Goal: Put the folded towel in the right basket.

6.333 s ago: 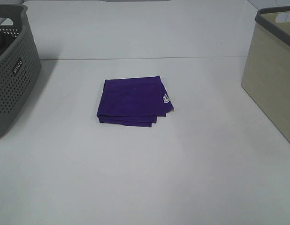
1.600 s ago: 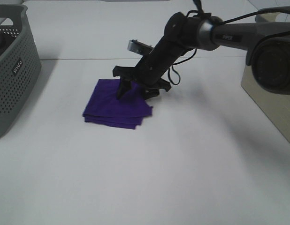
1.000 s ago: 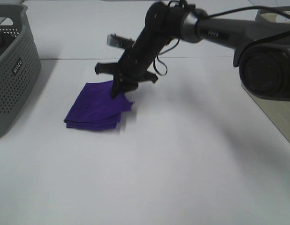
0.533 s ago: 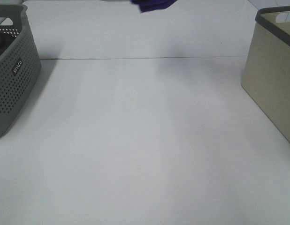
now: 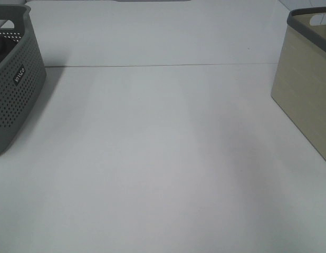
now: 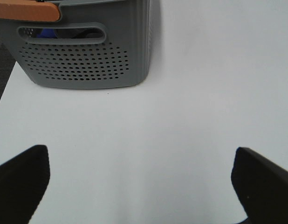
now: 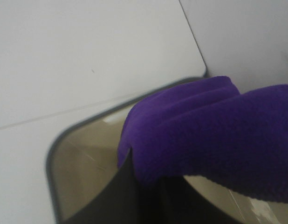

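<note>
White tabletop (image 5: pixel 163 158) fills the high view, with a grey perforated basket (image 5: pixel 15 84) at the left edge and a beige basket (image 5: pixel 305 100) at the right. Only the wrist views show the grippers. The left gripper (image 6: pixel 144 182) is spread wide and holds nothing. The right gripper (image 7: pixel 155 196) is clamped on the folded purple towel (image 7: pixel 214 135), above the beige basket's opening.

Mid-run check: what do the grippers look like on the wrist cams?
Left gripper: two matte black, blocky fingers with rounded corners; no markings or cables visible. Right gripper: only smooth black finger surfaces show. Neither arm appears in the exterior high view.
</note>
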Robot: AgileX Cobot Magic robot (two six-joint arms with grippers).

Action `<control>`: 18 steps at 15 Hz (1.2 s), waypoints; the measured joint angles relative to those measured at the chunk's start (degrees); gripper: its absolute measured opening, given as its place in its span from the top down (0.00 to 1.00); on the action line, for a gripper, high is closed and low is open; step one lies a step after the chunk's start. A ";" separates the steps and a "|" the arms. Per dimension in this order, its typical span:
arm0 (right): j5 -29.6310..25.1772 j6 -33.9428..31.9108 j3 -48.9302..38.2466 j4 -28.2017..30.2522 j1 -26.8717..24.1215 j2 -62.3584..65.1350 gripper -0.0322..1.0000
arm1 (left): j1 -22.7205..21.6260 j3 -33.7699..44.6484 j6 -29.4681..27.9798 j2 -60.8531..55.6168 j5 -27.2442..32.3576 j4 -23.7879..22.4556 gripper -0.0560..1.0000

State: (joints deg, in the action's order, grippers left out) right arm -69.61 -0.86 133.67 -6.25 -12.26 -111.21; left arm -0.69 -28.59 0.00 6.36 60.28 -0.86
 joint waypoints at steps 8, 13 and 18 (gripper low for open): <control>-0.46 0.17 -18.39 6.25 -0.80 -1.49 0.39 | 0.00 0.00 0.00 0.00 0.00 0.00 0.01; -0.46 1.72 -18.39 4.53 -0.80 -1.49 0.04 | 0.00 0.00 0.00 0.00 0.00 0.00 0.01; -0.40 3.32 -18.39 -0.63 10.14 -1.32 0.05 | 0.00 0.00 -0.34 -0.92 0.00 -0.23 0.01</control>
State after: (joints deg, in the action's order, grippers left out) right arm -70.02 2.46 115.28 -6.88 -2.12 -112.53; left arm -0.69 -28.59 -0.34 5.44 60.28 -1.09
